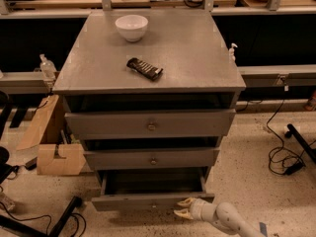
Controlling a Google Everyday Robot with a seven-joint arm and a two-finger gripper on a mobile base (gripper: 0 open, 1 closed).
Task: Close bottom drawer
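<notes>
Grey bottom drawer (148,202) sits pulled out, lowest under the desk's (197,53) front edge. I see the gripper (183,208) at its front panel, below the front-right corner, fingers apart; can't tell contact. White bowl (131,27) near back edge, dark bar (144,68) mid-top.

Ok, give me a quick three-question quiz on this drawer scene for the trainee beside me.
1. True or false: the bottom drawer is fully shut.
2. Fill in: on the cabinet top, the white ___ stands farther back than the dark wrapped bar.
3. Where is the claw?
A. resting on the cabinet top
B. low down, at the right end of the bottom drawer's front panel
C. inside the bottom drawer

Key
1. False: it is pulled out, with its inside showing.
2. bowl
3. B
</notes>
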